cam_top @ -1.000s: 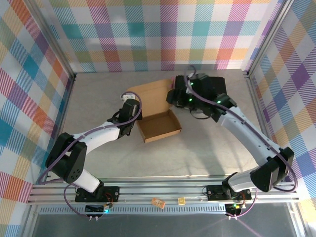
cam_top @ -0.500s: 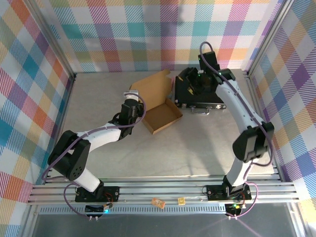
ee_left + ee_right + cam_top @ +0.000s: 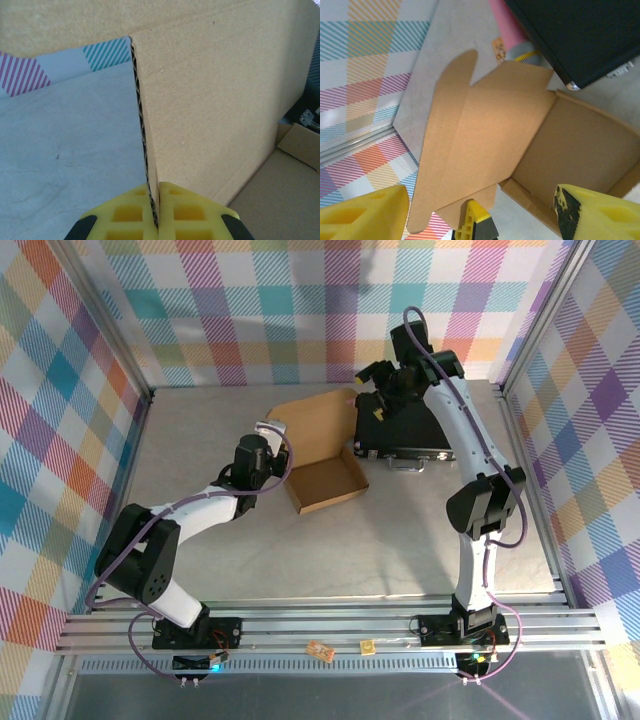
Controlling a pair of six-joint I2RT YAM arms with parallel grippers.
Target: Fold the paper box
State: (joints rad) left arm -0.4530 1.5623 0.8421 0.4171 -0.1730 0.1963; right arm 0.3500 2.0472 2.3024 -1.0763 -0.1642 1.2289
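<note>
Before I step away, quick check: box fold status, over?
Left gripper jaws shut on brown corrugated cardboard box, raised lid edge. Right gripper open above, empty. Lid not closed. Black rectangular case beside box's far corner.

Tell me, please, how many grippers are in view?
2: the left gripper pinches a flap of the brown corrugated cardboard box; the right gripper hangs open by the black rectangular case.
</note>
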